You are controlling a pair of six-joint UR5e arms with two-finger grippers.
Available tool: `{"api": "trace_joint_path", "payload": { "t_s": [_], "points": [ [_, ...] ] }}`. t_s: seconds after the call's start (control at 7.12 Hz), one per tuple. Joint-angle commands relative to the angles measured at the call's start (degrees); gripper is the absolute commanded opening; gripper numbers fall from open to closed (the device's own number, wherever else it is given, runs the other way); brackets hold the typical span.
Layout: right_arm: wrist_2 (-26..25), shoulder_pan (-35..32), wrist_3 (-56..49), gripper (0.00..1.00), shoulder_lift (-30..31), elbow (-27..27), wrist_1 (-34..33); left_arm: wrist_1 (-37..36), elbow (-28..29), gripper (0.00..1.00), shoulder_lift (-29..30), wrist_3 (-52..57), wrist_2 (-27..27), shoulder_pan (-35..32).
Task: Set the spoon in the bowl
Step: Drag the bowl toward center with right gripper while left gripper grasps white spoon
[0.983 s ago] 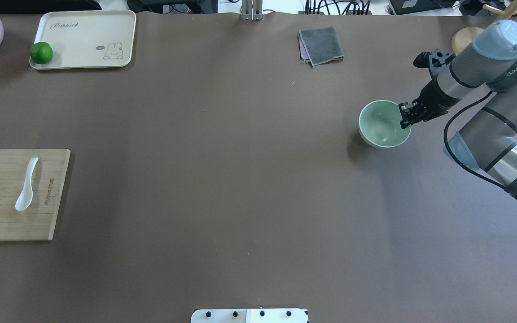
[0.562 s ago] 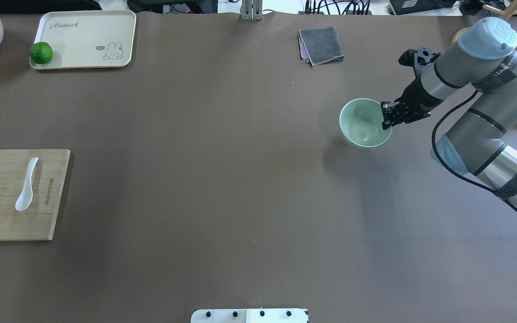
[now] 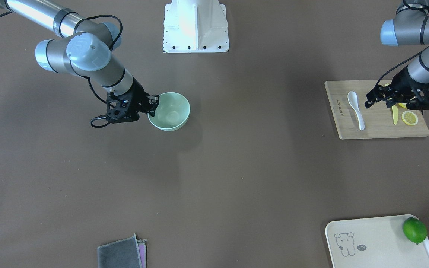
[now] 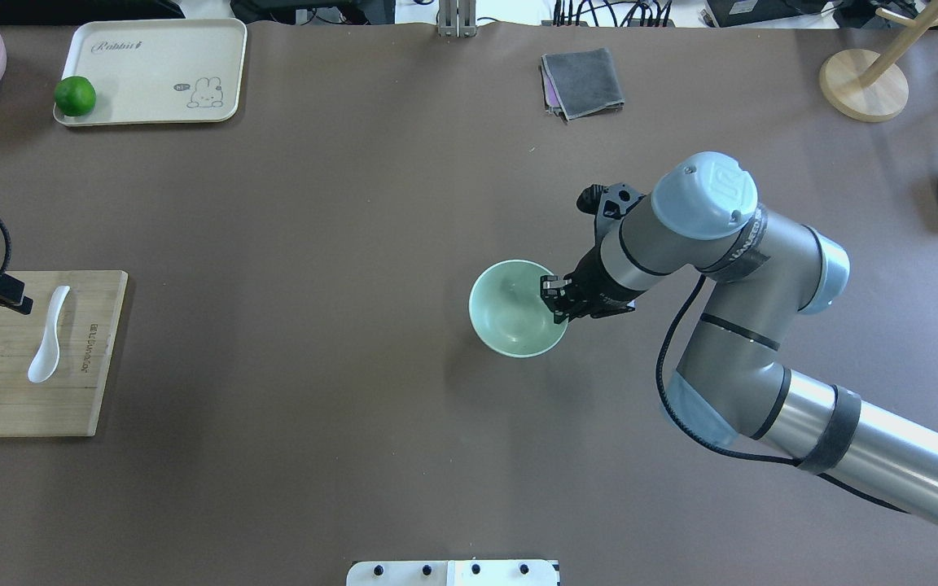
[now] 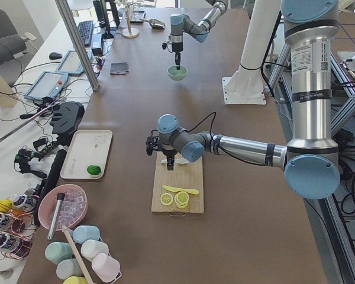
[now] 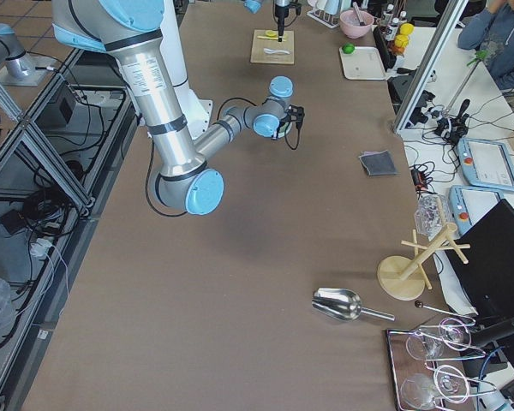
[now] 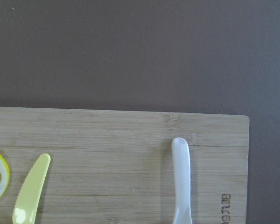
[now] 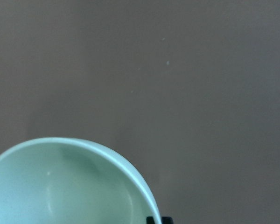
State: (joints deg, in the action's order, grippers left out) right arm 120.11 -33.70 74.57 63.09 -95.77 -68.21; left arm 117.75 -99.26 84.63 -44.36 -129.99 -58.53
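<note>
"Where's the spoon (image 4: 48,335)?"

"Flat on the bamboo cutting board (image 4: 70,403) at the table's left edge, scoop toward the robot, with a yellow plastic knife (image 3: 394,113) further left. The left gripper (image 5: 170,163) hangs over the board's far end; its fingers are apart."

"And the bowl (image 4: 510,313)?"

"Mid-table, slightly right. The right gripper (image 4: 554,297) is clamped on its right rim."

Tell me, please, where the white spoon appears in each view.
Front-facing: spoon right, on the cutting board.
Overhead: left edge.
Exterior left: centre, board's far end, obscured.
Exterior right: top, tiny.
Left wrist: handle, bottom.
Right wrist: absent.
Landmark: the cutting board.
</note>
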Motion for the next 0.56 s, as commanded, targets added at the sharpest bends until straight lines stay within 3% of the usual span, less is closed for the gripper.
{"api": "trace_joint_path", "payload": {
  "t_s": [0.0, 0.42],
  "points": [
    [-3.5, 4.5, 2.2, 0.00, -1.3, -0.1, 0.0, 0.0, 2.0, 0.84, 2.5, -1.2, 0.7, 2.0],
    [-3.8, 5.3, 2.2, 0.00, -1.4, -0.1, 0.0, 0.0, 4.1, 0.78, 4.9, -2.2, 1.5, 3.2]
  ]
}}
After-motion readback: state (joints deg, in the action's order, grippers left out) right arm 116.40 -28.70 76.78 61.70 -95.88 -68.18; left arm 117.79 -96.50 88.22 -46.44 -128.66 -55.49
